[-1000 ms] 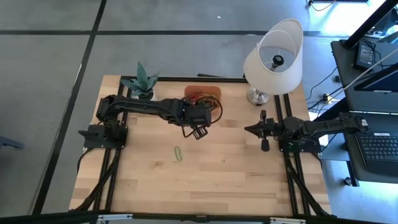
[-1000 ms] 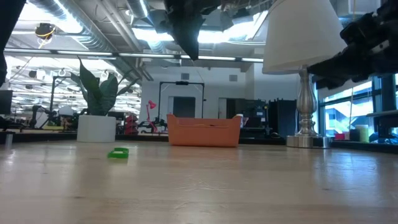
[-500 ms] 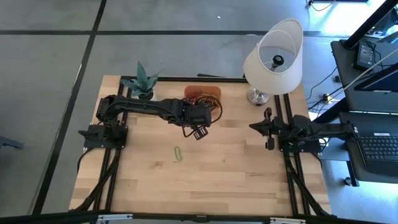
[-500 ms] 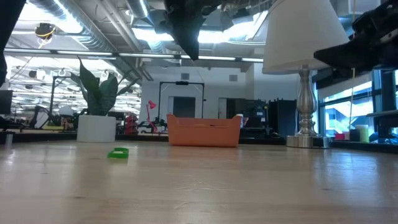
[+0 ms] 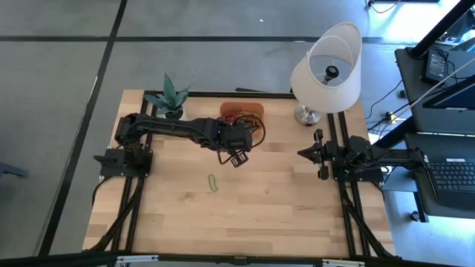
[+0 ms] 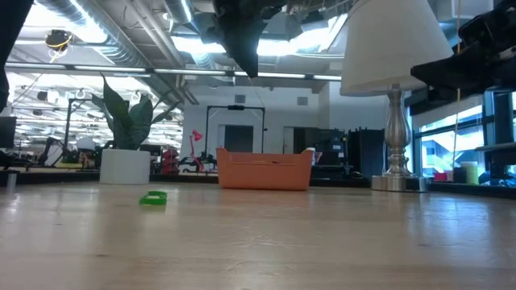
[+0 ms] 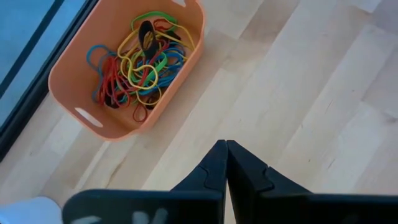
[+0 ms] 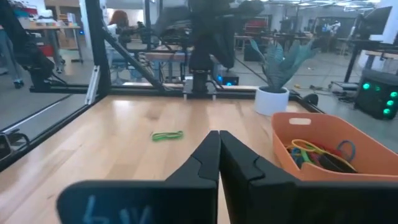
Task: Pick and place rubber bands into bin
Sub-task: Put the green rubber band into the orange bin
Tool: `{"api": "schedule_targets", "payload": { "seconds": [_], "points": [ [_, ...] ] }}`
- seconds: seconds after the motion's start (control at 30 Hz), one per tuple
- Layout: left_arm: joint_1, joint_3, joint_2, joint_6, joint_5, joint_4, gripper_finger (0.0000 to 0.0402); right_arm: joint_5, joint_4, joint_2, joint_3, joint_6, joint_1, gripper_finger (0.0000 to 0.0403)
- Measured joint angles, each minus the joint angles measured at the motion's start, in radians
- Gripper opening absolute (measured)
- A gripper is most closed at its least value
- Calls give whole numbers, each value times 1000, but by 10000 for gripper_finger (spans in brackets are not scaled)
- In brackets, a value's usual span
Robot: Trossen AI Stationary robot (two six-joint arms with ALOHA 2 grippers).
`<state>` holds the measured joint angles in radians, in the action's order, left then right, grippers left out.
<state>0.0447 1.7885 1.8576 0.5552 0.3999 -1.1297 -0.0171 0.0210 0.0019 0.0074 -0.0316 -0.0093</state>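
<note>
The orange bin [image 5: 242,111] stands at the table's far edge and holds many coloured rubber bands [image 7: 140,62]; it also shows in the low view [image 6: 264,170] and the right wrist view [image 8: 336,149]. One green rubber band [image 5: 213,182] lies flat on the table, nearer than the bin and to its left, also in the low view [image 6: 153,198] and the right wrist view [image 8: 166,135]. My left gripper [image 5: 237,158] is shut and empty, high above the table just on the near side of the bin [image 7: 225,146]. My right gripper [image 5: 301,153] is shut and empty near the table's right edge [image 8: 219,138].
A white lamp [image 5: 326,67] stands at the far right corner and a plant in a white pot [image 5: 172,111] at the far left. Bare wood lies around the green band and toward the table's near edge [image 5: 245,222].
My right gripper has drawn back a little toward the table's right edge. My left gripper and the rubber bands have kept still.
</note>
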Motion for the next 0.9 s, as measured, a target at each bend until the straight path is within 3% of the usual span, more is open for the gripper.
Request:
{"api": "schedule_targets", "payload": {
  "seconds": [0.13, 0.3, 0.53, 0.63, 0.9],
  "points": [
    [6, 0, 0, 22, -1, -3, 18, 5, 0, 0, 0, 0, 0, 20],
    [15, 0, 25, 119, -5, -42, 69, 5, 1, 0, 0, 0, 0, 24],
    [25, 0, 154, 538, -137, -220, 163, 5, 1, 0, 0, 0, 0, 25],
    [45, -1, 218, 650, -194, -256, 190, 7, 1, 0, 0, 0, 0, 25],
    [111, -1, 350, 778, -297, -260, 209, 7, 1, 0, 0, 0, 0, 25]
  ]
}}
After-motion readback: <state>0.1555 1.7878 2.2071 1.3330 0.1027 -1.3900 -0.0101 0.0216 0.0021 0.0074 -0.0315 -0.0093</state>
